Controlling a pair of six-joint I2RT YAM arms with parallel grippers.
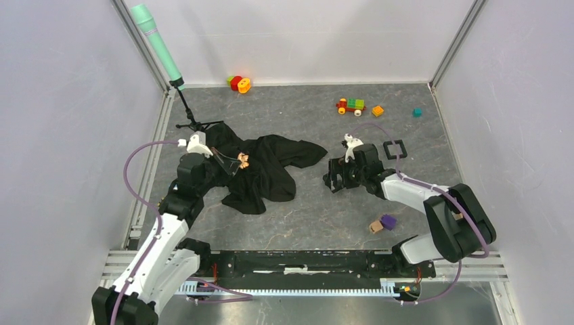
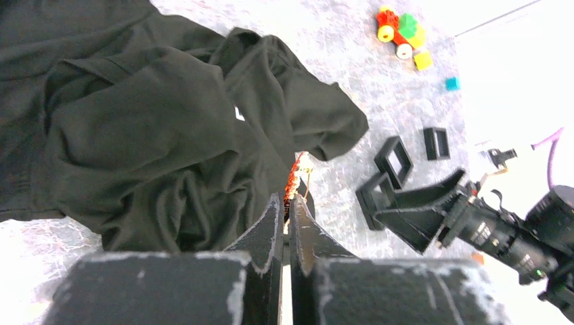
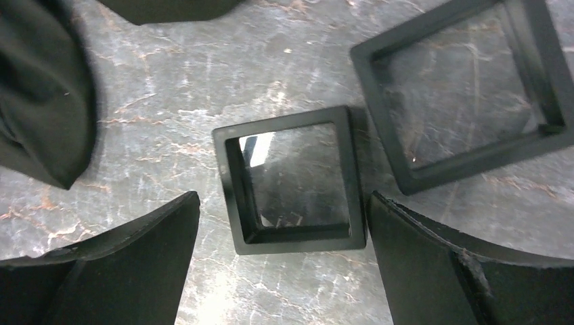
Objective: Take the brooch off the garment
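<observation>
left gripper (image 2: 288, 203) is the one doing the work here. its jaws are squeezed right together and the brooch (image 2: 296, 177), a tiny orange-and-cream thing, sits at the very tips, so to me it looks pinched by its lower end. the garment (image 1: 267, 172) is a crumpled black heap, and the brooch is right at the edge of one of its folds, touching or overlapping the cloth in both the overhead and the left wrist view. so progress-wise i'd say the grab is made, but i honestly can't tell if the pin is out of the fabric yet or only being tugged, since nothing shows a clear gap between the brooch and the garment. what's left, as i read it, is pulling it free, carrying it away from the garment and setting it down somewhere off the cloth. the right gripper (image 3: 283, 196) isn't helping with that at the moment. its jaws are spread wide with nothing held, and it hangs off to the right of the garment, close to the heap, over a small black square frame (image 3: 298, 238). a bigger frame (image 3: 474, 161) lies just beside that one, on the side further from the garment. if the cloth lifts along with the pin, my guess is that arm would need to come over and hold the garment down.
</observation>
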